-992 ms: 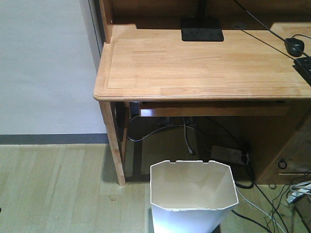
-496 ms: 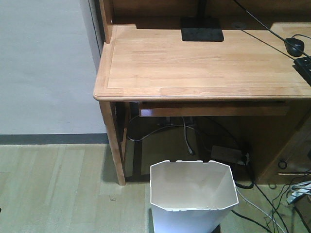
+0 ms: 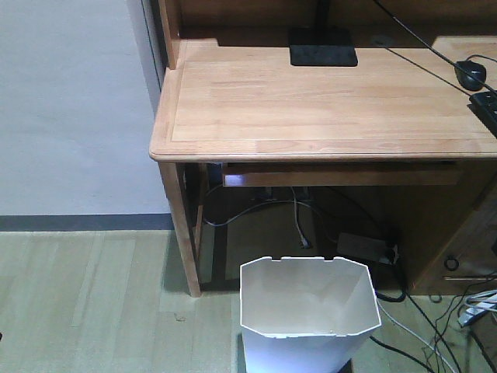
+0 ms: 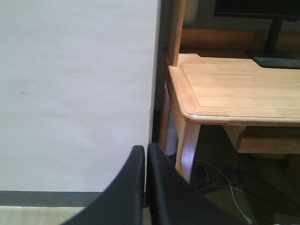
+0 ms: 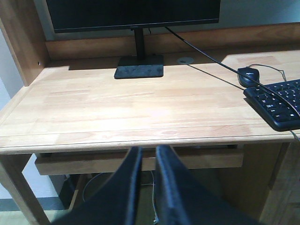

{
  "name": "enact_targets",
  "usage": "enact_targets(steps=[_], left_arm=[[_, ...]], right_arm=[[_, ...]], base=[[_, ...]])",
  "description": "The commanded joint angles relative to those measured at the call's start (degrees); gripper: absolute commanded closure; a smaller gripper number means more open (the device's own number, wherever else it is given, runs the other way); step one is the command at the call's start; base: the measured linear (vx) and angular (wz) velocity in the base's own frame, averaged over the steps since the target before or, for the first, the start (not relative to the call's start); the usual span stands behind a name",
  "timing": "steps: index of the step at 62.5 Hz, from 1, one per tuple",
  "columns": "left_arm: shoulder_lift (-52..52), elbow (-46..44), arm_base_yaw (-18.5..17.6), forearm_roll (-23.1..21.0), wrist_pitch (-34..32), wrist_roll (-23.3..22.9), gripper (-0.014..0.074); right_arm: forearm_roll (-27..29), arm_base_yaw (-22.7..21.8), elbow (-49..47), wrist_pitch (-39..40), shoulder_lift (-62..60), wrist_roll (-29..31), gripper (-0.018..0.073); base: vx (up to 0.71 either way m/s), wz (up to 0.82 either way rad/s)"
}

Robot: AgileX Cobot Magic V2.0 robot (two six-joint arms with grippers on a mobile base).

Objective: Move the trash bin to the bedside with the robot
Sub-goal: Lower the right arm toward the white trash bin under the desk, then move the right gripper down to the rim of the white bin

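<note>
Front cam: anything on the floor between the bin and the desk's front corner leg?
Nothing. The front-facing view shows only bare wood floor between the trash bin and the desk leg, partly in shadow.

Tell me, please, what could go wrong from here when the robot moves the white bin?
Black cables lie on the floor beside the trash bin; dragging it could snag them.
The desk leg stands close by; a swing could knock the bin against it.
Neither the left claw nor the right claw holds the bin, and a poor rim grip might tip it.
</note>
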State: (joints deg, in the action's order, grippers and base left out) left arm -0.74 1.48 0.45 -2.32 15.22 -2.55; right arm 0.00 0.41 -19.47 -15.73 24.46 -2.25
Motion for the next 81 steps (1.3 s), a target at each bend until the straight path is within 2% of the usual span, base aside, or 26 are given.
enact_targets(steps=[1, 12, 21, 33, 39, 55, 81], left_arm=[[-0.8, 0.7, 0.0, -0.2, -4.0, -0.3, 0.0602], [-0.8, 0.7, 0.0, -0.2, -4.0, -0.3, 0.0602], [-0.8, 0.7, 0.0, -0.2, -4.0, -0.3, 0.0602], [-0.8, 0.7, 0.0, -0.2, -4.0, -0.3, 0.0602], [-0.8, 0.7, 0.0, -0.2, -4.0, -0.3, 0.0602], [-0.8, 0.7, 0.0, -0.2, -4.0, -0.3, 0.0602], [-0.8, 0.7, 0.0, -0.2, -4.0, -0.3, 0.0602]], right_arm=[[-0.4, -0.3, -2.0, 4.6, 0.6, 0.4, 0.0354], [0.0, -0.3, -2.0, 4.5, 0.6, 0.4, 0.0157], [0.0, -0.3, -2.0, 4.6, 0.6, 0.4, 0.0072], [0.0, -0.3, -2.0, 4.8, 0.6, 0.1, 0.0067], [2.7, -0.3, -2.0, 3.8, 0.6, 0.1, 0.0067], [3.1, -0.2, -3.1, -2.0, 2.4, 0.9, 0.0067], [5.9, -0.2, -16.9, -14.8, 22.2, 3.9, 0.0067]], base=[[0.00, 0.00], [0.00, 0.00], [0.00, 0.00], [0.00, 0.00], [0.00, 0.00], [0.00, 0.00], [0.00, 0.00]])
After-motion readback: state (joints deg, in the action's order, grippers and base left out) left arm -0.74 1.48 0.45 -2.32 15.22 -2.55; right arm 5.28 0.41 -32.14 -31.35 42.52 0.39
